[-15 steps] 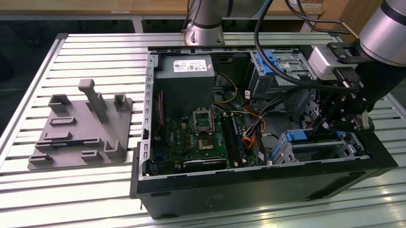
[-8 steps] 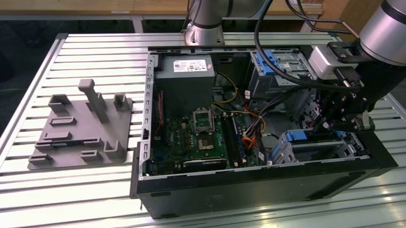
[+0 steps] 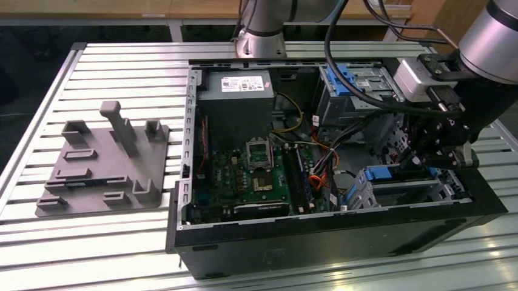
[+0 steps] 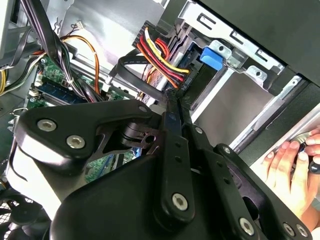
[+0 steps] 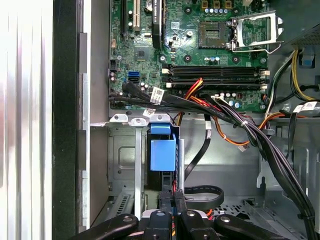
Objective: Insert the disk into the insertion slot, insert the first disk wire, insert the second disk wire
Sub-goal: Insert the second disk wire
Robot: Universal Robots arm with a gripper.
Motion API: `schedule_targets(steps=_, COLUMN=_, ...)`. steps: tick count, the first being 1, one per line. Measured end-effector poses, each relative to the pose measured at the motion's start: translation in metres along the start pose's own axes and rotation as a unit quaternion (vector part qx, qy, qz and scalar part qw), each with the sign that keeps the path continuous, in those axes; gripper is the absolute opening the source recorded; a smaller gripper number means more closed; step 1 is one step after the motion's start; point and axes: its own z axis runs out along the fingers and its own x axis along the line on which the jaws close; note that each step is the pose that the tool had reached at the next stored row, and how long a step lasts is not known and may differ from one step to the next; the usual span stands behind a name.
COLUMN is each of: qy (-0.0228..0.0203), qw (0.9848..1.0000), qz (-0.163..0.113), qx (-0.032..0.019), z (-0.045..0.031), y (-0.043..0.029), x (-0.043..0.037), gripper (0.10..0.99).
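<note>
One end effector sits low in the case with its fingers pinched together on a black wire connector, right at the disk already seated in the insertion slot. Watch the loose cable bundle crossing nearby: you could snag it. A hand rests at the case edge, so keep motion slow.

bright overhead light, table glare

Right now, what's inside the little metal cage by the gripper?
The disk's blue handle shows at the cage mouth, with a black cable beside it. The cage walls hide the rest of the disk. The gripper sits just outside.
</note>
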Motion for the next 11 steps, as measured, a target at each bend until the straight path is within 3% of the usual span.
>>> schedule_targets(steps=11, qy=0.0029, qw=1.0, qz=0.0, qx=0.0, z=0.0042, y=0.0, x=0.0001, gripper=0.145)
